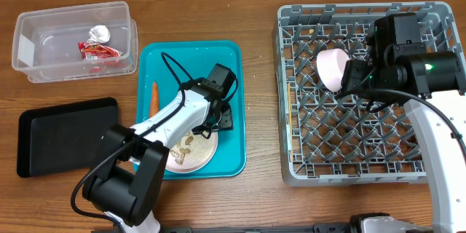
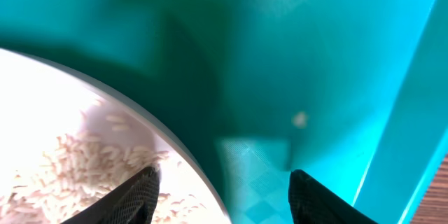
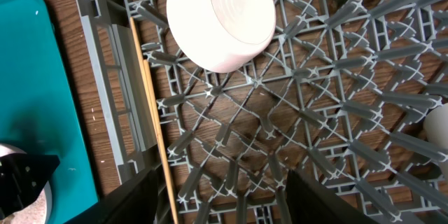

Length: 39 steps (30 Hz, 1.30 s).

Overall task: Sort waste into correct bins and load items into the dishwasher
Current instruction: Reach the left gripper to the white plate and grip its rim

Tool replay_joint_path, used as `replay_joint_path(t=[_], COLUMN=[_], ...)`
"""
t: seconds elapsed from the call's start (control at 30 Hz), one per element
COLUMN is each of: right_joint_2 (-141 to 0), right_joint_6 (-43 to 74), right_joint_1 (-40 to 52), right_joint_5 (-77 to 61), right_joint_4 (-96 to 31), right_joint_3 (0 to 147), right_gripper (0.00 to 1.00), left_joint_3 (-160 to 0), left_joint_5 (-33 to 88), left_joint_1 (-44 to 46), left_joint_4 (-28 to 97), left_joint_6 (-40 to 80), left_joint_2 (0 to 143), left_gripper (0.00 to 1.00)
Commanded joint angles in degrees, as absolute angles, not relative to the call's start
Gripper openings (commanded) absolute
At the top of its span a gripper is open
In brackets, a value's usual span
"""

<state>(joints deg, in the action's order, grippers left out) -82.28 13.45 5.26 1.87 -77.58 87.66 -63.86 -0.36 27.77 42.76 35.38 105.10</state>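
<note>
Counting wrapper (image 1: pixel 98 49) and paper ball (image 1: pixel 99 33) binned, bowl (image 1: pixel 331 70) racked, carrot (image 1: pixel 153 98) and plate (image 1: pixel 194 151) pending, left end effector (image 2: pixel 224 182) and right end effector (image 3: pixel 217 189) open.

mock kitchen workbench (a robot test rig): wooden table (image 1: pixel 255 14), grey dish rack (image 1: pixel 306 145), teal tray (image 1: pixel 189 54).

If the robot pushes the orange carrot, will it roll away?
Maybe: the carrot looks round and tapered, so it may roll in a curve. The teal tray has a raised rim that should stop it. Looks stiff, not floppy.
</note>
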Motion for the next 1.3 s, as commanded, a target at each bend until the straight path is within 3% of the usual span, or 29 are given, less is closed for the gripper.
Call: replay_joint_path(t=[0.0,0.17,0.27,0.37,0.47,0.57,0.87,0.97,1.27], right_joint_2=[-82.4,-82.4,-82.4,-82.4,-82.4,-82.4,-82.4,-82.4,-82.4], right_joint_6=[13.2,13.2,13.2,13.2,13.2,13.2,13.2,13.2,13.2], right_joint_1=[5.1,5.1,5.1,5.1,5.1,5.1,5.1,5.1,5.1], right_joint_5=[1.8,1.8,1.8,1.8,1.8,1.8,1.8,1.8,1.8], right_joint_4=[-77.3,-77.3,-77.3,-77.3,-77.3,-77.3,-77.3,-77.4,-77.5], right_joint_3=[87.3,87.3,87.3,87.3,87.3,87.3,87.3,87.3,87.3], right_gripper=[0.61,0.62,0.61,0.61,0.62,0.61,0.61,0.61,0.62], left_joint_3=[-64.1,-65.2,-65.2,-65.2,-65.2,-65.2,-65.2,-65.2,-65.7], left_joint_5=[-2.0,-1.9,-1.8,-1.0,-1.9,-2.8,-3.4,-3.4,-7.5], left_joint_1=[27.7,27.7,27.8,27.8,27.8,27.8,27.8,27.8,27.8], left_joint_4=[42.9,42.6,42.9,42.9,42.6,41.3,37.5,37.1,43.2], left_joint_6=[34.0,33.2,33.2,33.2,32.8,30.7,26.7,26.7,23.3], left_joint_2=[107.5,107.5,107.5,107.5,107.5,107.5,107.5,107.5,107.5], left_gripper=[0.63,0.57,0.41,0.36,0.2,0.13,0.09,0.04,0.04])
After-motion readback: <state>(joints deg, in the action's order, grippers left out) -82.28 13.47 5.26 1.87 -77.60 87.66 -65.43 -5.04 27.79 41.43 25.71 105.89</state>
